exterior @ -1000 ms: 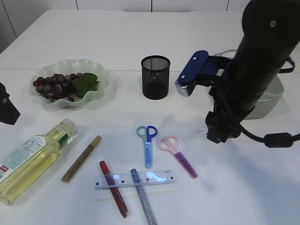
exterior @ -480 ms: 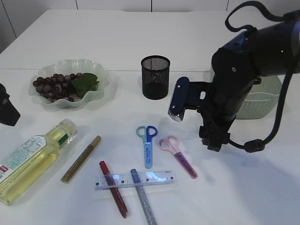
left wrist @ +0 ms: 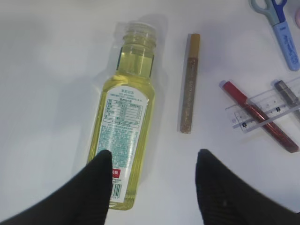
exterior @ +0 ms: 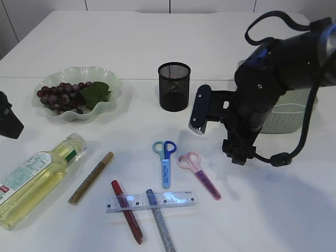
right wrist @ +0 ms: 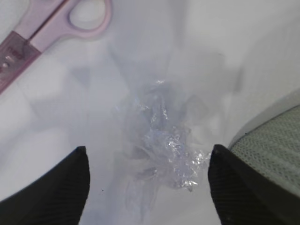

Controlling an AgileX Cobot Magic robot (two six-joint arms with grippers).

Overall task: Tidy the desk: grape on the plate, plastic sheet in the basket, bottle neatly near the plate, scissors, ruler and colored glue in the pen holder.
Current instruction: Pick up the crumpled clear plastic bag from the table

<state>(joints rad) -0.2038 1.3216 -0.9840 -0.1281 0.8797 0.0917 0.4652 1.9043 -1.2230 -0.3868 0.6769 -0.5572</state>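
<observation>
Both my jaws stand open — right gripper (right wrist: 147, 183) straddles the crumpled plastic sheet (right wrist: 161, 140) beside the basket (right wrist: 272, 154) for pickup; left gripper (left wrist: 152, 180) hovers over the bottle (left wrist: 125, 122).

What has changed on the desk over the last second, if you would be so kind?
The right arm shifted slightly and lowered toward the table, so the right gripper now hangs with wide-open jaws over the crumpled plastic sheet beside the basket. Nothing is grasped yet. The left gripper stayed open over the bottle; scissors, ruler, glue and grapes lie unmoved.
</observation>
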